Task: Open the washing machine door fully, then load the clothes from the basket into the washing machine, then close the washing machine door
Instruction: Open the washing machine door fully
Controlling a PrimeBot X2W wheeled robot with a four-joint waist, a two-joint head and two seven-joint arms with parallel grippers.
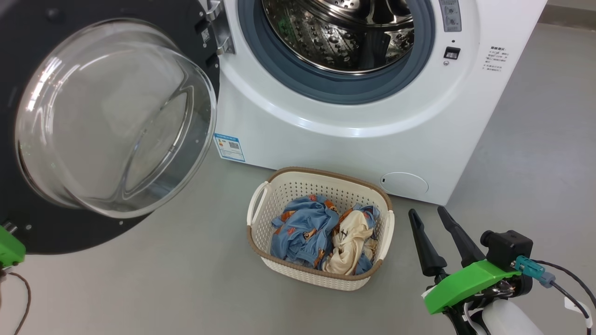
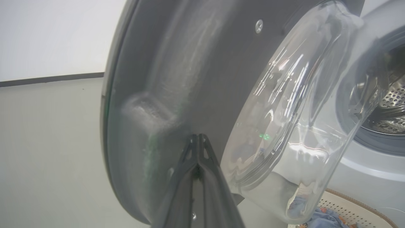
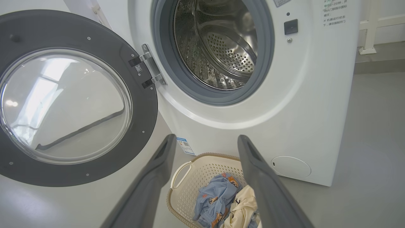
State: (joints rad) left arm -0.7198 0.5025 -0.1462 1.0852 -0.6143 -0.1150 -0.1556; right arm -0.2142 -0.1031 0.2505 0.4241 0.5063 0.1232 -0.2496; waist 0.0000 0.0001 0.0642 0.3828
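Observation:
The washing machine [image 1: 326,144] stands ahead with its steel drum [image 1: 340,32] exposed. The washing machine door [image 1: 116,116] is swung out to the left on its hinge, its glass bowl facing me. In the left wrist view my left gripper [image 2: 197,139] is shut on nothing, its tips close against the door's [image 2: 190,63] dark inner face. The basket [image 1: 321,173] sits on the floor before the machine, holding the clothes [image 1: 307,230]: blue printed pieces and a cream one [image 1: 349,242]. My right gripper [image 1: 427,214] is open, just right of the basket, and its fingers frame the basket [image 3: 193,177] in its wrist view.
Grey floor [image 1: 186,279] runs around the basket and to the right of the machine. A thin cable [image 1: 25,298] hangs at the lower left by my left arm's green mount [image 1: 9,246]. A white wall with a dark baseboard [image 2: 50,79] lies beyond the door.

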